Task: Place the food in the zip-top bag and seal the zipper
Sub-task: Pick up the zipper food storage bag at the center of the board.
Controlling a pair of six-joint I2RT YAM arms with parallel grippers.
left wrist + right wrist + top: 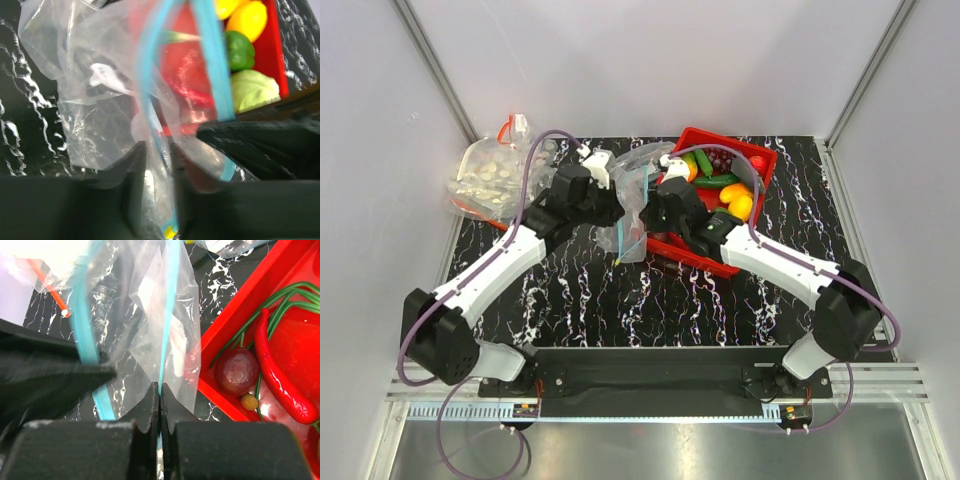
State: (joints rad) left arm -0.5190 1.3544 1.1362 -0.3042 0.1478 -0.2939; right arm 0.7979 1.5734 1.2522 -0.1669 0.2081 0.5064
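While the bag (632, 205) sits at the bench's far middle, the right pincer (160, 390) is clamped tight on its zipper (167, 315). The left pincer (157, 147) straddles that strip, jaws narrow, grip unclear. One chilli (278, 375) lies in the one tray (730, 139) just right.

Clear zip-top bag (145, 315), teal-blue zipper (167, 315). Red tray (235, 315), red chilli (274, 371), green pepper (240, 50). Table (620, 290) black with white marble veining.

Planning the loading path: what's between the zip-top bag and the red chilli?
Right wrist view: the red tray's wall and a dark round fruit separate zip-top bag from chilli.
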